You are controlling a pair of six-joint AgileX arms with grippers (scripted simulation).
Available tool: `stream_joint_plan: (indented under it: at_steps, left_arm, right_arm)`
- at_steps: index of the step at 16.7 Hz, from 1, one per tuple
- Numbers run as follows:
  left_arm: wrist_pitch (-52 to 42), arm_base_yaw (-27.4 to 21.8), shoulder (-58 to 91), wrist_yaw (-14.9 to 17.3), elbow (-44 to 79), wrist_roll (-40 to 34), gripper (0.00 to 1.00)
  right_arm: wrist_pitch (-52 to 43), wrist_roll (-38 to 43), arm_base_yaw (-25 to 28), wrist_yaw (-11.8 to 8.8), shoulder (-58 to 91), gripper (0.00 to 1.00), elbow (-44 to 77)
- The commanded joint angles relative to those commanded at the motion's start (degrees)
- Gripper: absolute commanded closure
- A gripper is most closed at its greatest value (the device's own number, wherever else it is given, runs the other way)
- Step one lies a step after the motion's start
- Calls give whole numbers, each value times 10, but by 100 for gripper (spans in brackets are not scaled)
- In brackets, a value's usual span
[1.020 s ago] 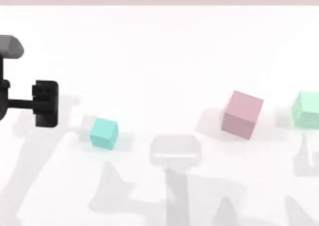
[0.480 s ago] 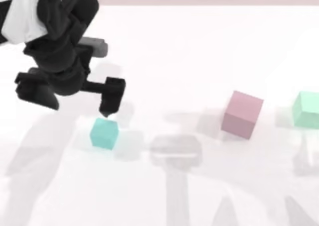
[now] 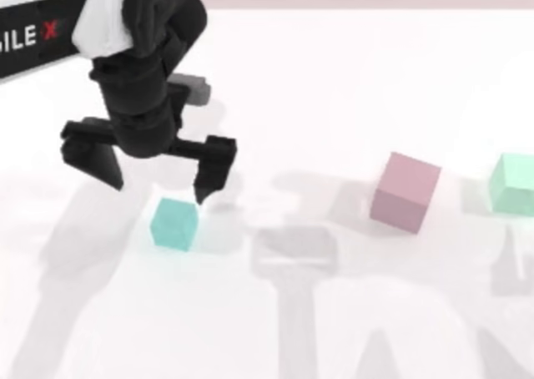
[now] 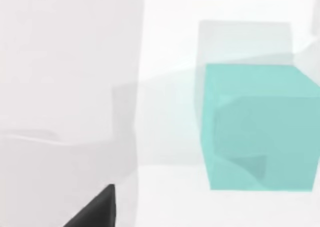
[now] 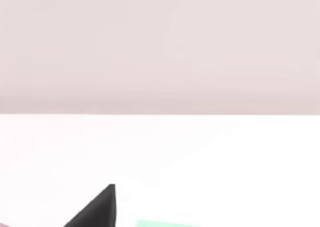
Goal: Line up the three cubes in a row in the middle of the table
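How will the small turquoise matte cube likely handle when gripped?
The small turquoise matte cube looks rigid, with flat faces, so it should probably sit stably and not roll. Its matte surface likely grips well between the left gripper's open fingers.

Turquoise cube (image 3: 174, 224): smallest, lower left of centre. Dusty pink cube (image 3: 405, 192): largest, right of centre. Mint-green cube (image 3: 512, 184): right edge. Table (image 3: 334, 87): glossy white.

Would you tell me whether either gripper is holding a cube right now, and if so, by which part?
Nothing is held. The left gripper hangs open above the turquoise cube, its fingers apart and not touching it. The right arm is out of the top view.
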Motion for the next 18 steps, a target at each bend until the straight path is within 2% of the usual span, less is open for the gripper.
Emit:
stream_joint_plan:
  at_steps: [5, 11, 16, 18]
  left_arm:
    - [24, 2, 8, 0, -18, 2, 0]
    - [167, 1, 64, 0, -99, 2, 0]
    - [182, 1, 72, 1, -110, 2, 0]
    - [182, 1, 72, 1, -110, 2, 15]
  right_arm:
    - [0, 0, 0, 0, 0, 0, 0]
    - [0, 0, 0, 0, 0, 0, 0]
    - [0, 0, 0, 0, 0, 0, 0]
    - [0, 0, 0, 0, 0, 0, 0]
